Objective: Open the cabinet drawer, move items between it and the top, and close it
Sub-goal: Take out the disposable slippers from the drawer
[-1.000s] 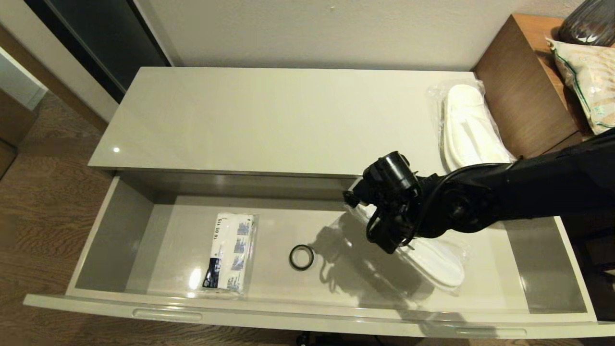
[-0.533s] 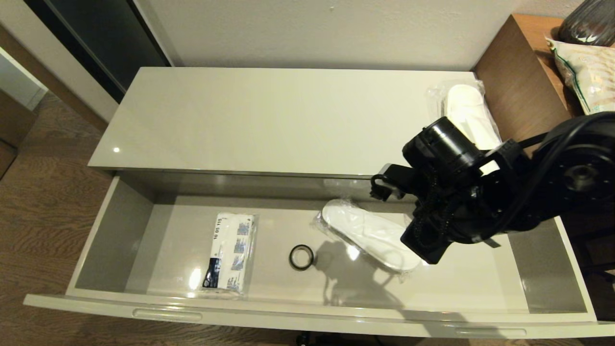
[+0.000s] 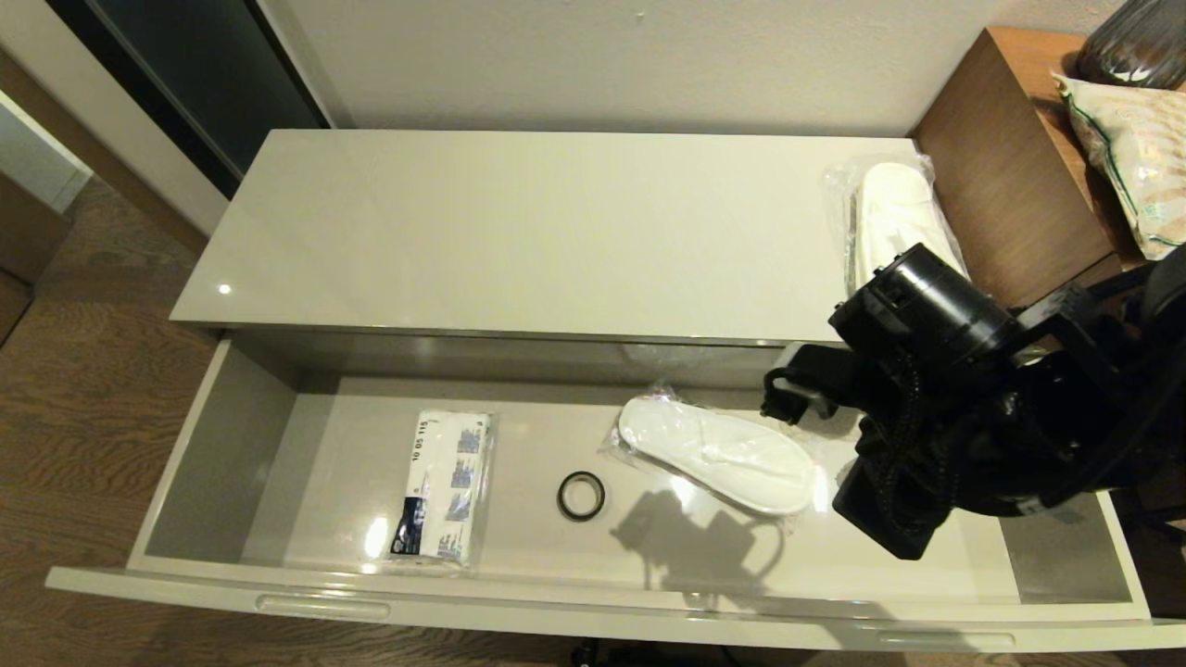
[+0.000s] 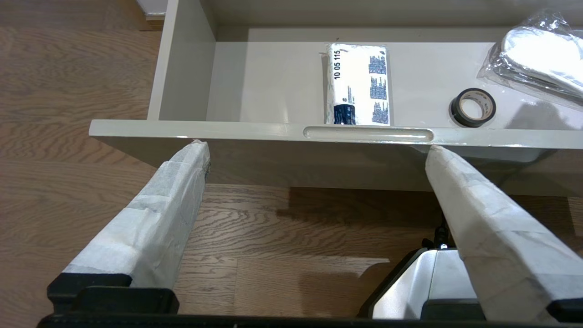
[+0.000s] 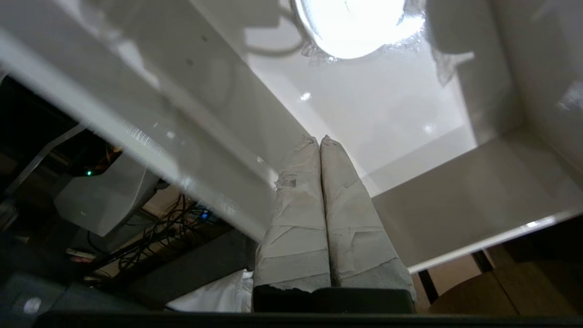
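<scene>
The cabinet drawer (image 3: 593,607) stands pulled fully out below the top (image 3: 519,232). On its floor lie a flat white packet (image 3: 440,486) with blue-black print and one bagged pair of white slippers (image 3: 718,454). A second bagged pair (image 3: 894,218) rests at the right end of the top. My right arm (image 3: 927,435) hangs over the drawer's right part, just right of the slippers there. The right gripper (image 5: 320,139) is shut with nothing in it, pointing down at bare drawer floor. My left gripper (image 4: 314,146) is open, parked low before the drawer front.
A small black ring (image 3: 581,496) lies between the packet and the slippers. A taller brown wooden desk (image 3: 1010,176) adjoins the cabinet's right end and carries a printed bag (image 3: 1135,157). Wood floor (image 4: 273,228) and part of my white base (image 4: 437,287) lie below the drawer front.
My right arm has swung right and toward the drawer's front, clearing the slippers in the drawer. That bag shifted a little left early on, then turned slightly. The left arm has not moved.
</scene>
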Tool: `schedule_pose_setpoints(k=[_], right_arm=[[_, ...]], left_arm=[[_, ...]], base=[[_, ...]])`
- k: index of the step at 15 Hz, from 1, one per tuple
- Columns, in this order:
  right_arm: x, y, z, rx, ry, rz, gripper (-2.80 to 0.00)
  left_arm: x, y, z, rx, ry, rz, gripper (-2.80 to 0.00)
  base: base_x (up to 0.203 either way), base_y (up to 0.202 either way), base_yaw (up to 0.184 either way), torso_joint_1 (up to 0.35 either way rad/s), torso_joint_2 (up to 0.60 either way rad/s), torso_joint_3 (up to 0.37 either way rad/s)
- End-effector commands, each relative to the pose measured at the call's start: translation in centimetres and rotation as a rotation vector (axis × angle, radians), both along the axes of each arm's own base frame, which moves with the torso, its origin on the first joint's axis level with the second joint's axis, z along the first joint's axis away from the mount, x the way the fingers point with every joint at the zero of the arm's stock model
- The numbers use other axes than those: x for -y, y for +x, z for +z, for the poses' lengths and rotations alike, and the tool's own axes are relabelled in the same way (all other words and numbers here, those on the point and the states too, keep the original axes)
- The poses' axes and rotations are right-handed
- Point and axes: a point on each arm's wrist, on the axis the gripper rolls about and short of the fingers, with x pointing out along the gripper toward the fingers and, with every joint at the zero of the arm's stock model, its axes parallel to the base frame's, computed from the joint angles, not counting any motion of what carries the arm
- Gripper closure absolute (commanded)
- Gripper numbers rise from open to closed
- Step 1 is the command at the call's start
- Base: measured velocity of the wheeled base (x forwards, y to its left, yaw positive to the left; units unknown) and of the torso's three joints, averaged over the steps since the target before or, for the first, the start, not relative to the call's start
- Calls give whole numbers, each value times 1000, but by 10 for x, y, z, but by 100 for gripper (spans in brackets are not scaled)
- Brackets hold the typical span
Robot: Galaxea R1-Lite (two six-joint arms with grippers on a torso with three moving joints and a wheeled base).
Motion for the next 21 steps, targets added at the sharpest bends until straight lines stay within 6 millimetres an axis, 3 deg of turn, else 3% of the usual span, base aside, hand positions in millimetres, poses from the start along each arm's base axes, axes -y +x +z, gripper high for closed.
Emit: schedule_pose_setpoints(k=[1, 5, 7, 11, 17, 21], right_arm=[[-10, 26, -28, -39, -39, -27, -280], [-39, 91, -66, 41, -32, -67, -280], [-45, 110, -84, 62, -29, -85, -280], [-44, 124, -121, 82, -33, -105, -280], [-42, 155, -173, 284, -40, -30, -280], [-41, 160, -195, 326, -48, -7, -280]], left_arm=[[0, 0, 0, -1, 0, 0, -280], [0, 0, 0, -1, 0, 0, -280], [0, 0, 0, -1, 0, 0, -280], [0, 0, 0, -1, 0, 0, -280], [0, 0, 0, -1, 0, 0, -280], [0, 0, 0, -1, 0, 0, -280]], base=[[0, 0, 0, 0, 0, 0], [0, 0, 0, 0, 0, 0], [0, 0, 0, 0, 0, 0], [0, 0, 0, 0, 0, 0], [0, 0, 0, 0, 0, 0], [0, 0, 0, 0, 0, 0]])
